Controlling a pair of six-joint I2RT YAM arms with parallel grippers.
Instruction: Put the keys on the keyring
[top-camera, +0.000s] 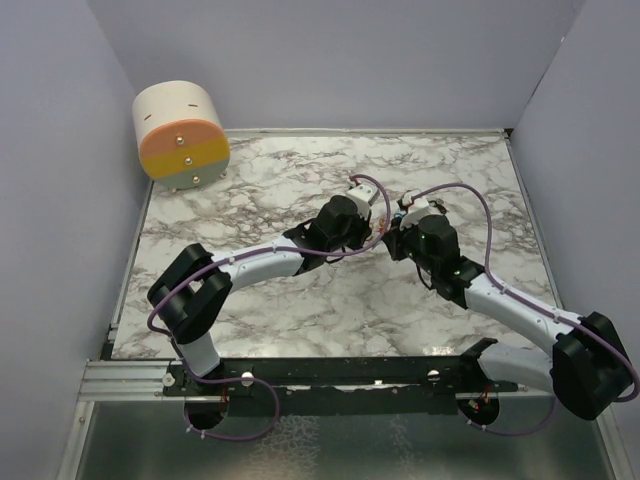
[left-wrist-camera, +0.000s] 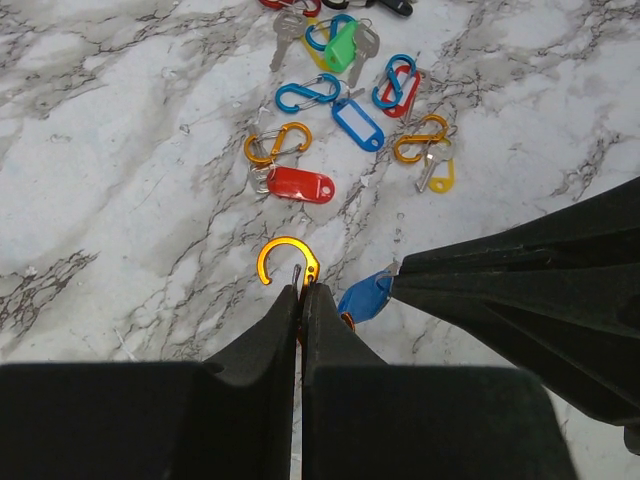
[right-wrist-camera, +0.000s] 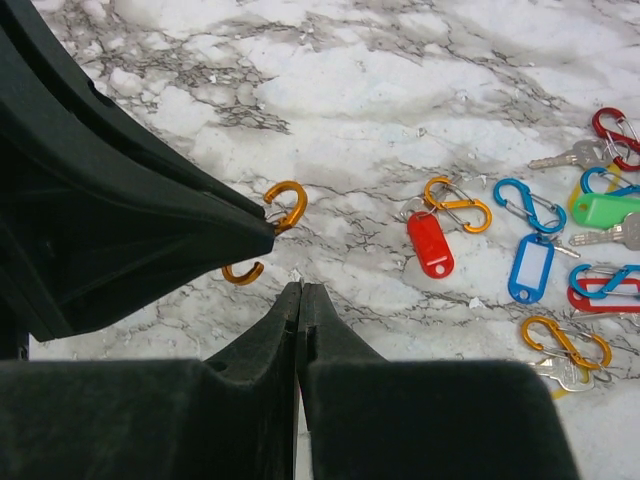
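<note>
My left gripper (left-wrist-camera: 302, 290) is shut on an orange keyring (left-wrist-camera: 288, 262), a clip whose open hook sticks out past the fingertips. In the right wrist view the same orange keyring (right-wrist-camera: 287, 204) shows at the tip of the left fingers (right-wrist-camera: 150, 230). My right gripper (right-wrist-camera: 301, 287) is shut. In the left wrist view its fingers (left-wrist-camera: 520, 280) pinch the end of a blue key tag (left-wrist-camera: 366, 297), which hangs right beside the keyring. More keys lie beyond: a red tag (left-wrist-camera: 300, 184), a blue tag (left-wrist-camera: 358, 124), a green tag (left-wrist-camera: 341, 46) and a yellow-headed key (left-wrist-camera: 437, 172).
Loose orange clips (left-wrist-camera: 277, 144) and blue clips (left-wrist-camera: 307, 93) lie among the keys on the marble table (top-camera: 250, 330). A round cream and orange container (top-camera: 181, 135) stands at the back left corner. Grey walls enclose the table on three sides.
</note>
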